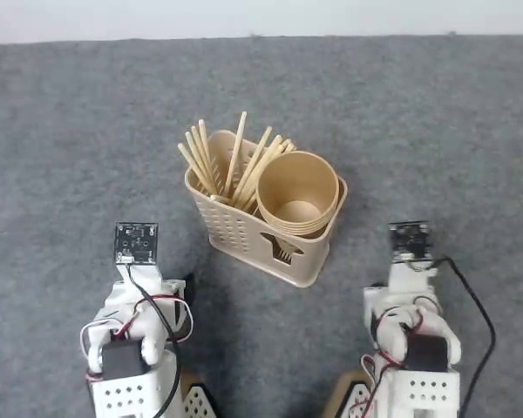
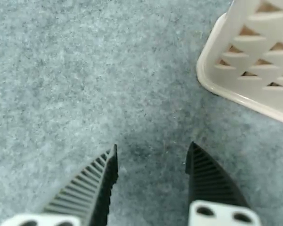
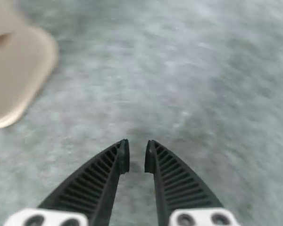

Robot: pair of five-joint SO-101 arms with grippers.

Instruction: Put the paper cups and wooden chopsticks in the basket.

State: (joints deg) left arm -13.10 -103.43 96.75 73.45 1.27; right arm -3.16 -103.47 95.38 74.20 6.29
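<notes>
Closest to me, the left arm [image 1: 132, 335] and the right arm [image 1: 414, 326] sit drawn back at the near edge of the grey carpet [image 1: 436, 122], one on each side. The left gripper [image 2: 153, 154] hangs over bare carpet with its jaws spread wide and nothing between them. The right gripper [image 3: 137, 151] has its jaws drawn almost together, just a thin slit at the tips, also holding nothing. Between the arms and a little farther off stands the beige basket [image 1: 244, 239]. The wooden chopsticks [image 1: 231, 165] stand fanned in its left part, and the paper cups [image 1: 298, 196] are nested upright in its right part.
</notes>
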